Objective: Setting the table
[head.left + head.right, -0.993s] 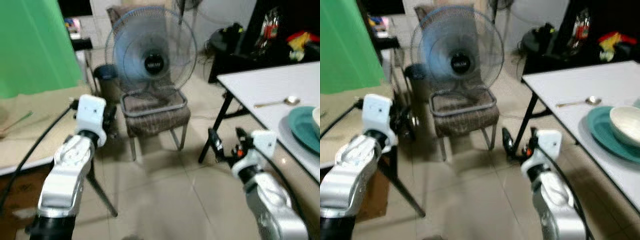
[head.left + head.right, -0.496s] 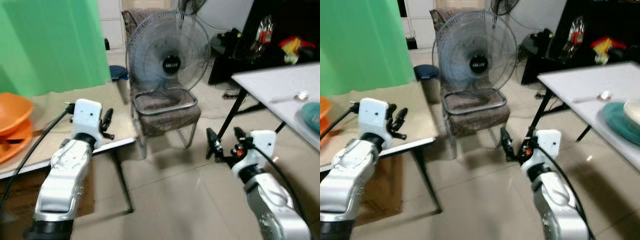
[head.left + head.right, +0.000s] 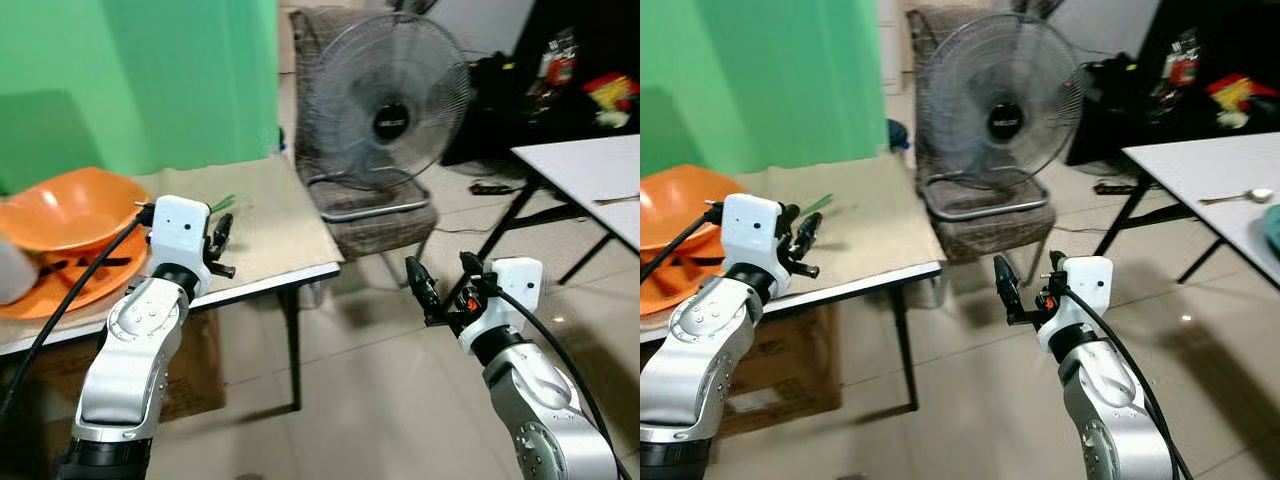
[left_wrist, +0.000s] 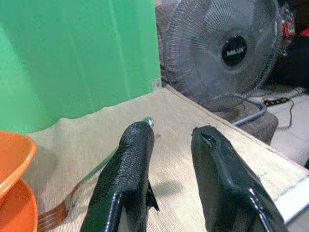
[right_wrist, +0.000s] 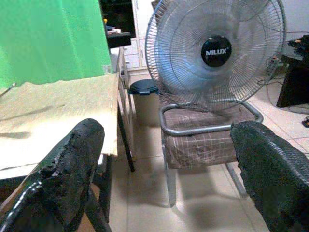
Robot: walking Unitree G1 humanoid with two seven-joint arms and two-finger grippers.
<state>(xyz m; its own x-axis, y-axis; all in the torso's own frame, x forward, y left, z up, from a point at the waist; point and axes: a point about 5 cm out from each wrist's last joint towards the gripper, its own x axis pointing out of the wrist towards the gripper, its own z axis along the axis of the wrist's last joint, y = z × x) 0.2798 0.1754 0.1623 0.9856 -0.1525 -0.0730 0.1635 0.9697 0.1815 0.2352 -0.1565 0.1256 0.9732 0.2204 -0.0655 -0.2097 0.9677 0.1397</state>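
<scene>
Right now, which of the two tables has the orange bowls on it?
The beige-covered table on the robot's left, in front of the green backdrop; the orange bowls sit at its far left. The white table on the right carries a spoon.

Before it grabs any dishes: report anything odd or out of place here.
A standing fan sits propped on the seat of a chair, an unusual perch. On the tan table, orange bowls and a green-handled fork lie in order.

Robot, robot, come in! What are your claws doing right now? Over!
Both claws open, holding nothing. Left claw above the tan table, near the green fork and orange bowl. Right claw over bare floor. Fan on chair ahead.
</scene>
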